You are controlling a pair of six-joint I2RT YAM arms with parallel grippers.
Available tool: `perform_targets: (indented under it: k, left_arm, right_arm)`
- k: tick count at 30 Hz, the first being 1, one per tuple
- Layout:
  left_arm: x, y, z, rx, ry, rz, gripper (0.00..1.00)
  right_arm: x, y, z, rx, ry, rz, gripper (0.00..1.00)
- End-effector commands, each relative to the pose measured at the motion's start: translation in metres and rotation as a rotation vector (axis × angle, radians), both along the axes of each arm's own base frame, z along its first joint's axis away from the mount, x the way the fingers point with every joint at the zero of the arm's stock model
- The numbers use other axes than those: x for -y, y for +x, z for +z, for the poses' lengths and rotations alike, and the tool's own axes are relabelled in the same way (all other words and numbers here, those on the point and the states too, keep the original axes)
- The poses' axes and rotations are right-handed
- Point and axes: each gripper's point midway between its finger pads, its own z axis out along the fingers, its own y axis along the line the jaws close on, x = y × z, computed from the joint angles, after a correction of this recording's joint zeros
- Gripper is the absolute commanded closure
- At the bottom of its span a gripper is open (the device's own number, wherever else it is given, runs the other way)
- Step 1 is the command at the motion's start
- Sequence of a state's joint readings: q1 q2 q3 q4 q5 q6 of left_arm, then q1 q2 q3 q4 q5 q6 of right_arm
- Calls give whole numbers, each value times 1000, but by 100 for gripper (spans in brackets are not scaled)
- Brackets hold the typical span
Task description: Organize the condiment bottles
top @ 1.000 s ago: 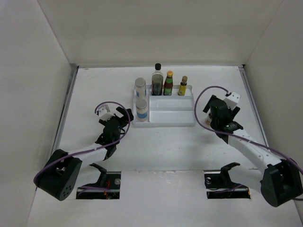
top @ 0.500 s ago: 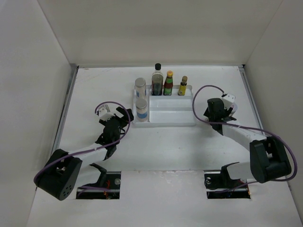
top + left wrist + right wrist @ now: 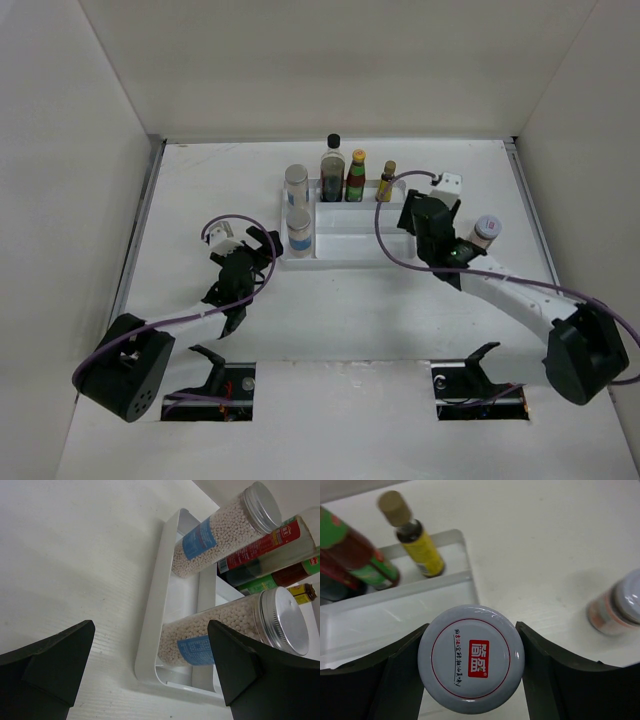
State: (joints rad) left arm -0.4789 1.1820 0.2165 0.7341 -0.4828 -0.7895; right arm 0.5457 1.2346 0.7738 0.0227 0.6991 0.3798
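I had my right pincer (image 3: pixel 471 661) gripping a white-capped jar (image 3: pixel 471 647), lower centre; my left pincer (image 3: pixel 150 652) stood wide open.

Place: robot lab cell.
Evidence: bare white walls (image 3: pixel 330 70) box a white table (image 3: pixel 200 180) on three sides. Two arms (image 3: pixel 520 295) are bolted at its near edge, with purple cables (image 3: pixel 215 225) looped over them.
Props: shop-labelled jar (image 3: pixel 471 665) gripped in right claw (image 3: pixel 472 629). Tray (image 3: pixel 380 625) of bottles (image 3: pixel 420 550) just beyond the claw, leftward. A second jar (image 3: pixel 615 607) stands apart, rightward.
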Motion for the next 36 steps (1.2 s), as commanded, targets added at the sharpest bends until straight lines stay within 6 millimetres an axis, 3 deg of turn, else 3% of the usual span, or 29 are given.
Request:
perform_targets:
  k: [1,6,11,20,25,30,33,36]
  left_arm:
    - [9,9,22,58,-42,-18,0]
    - [6,6,27,75,-49,-9,0]
    - [7,7,24,66,-46,-15,0]
    - [9,8,22,61,-46,-19,0]
    - [11,9,23,59,-51,-31,0]
    - [10,9,23,59,-51,-28,0]
    - [7,8,23,63,-51,-16,0]
    - [8,8,24,63,-53,-23,0]
  right_arm:
    - [-43,37,52,165,88,84,54]
    - [-68,62,43,150,73,140,53]
    - [-68,81,30,131,71,153,53]
    - [-51,100,30,170,79,122,52]
    - [-45,110,11,147,71,103,52]
    - [-52,113,-15,95,58,121,49]
    - [-52,112,-23,75,46,119,45]
    - [-51,112,-21,80,47,113,31]
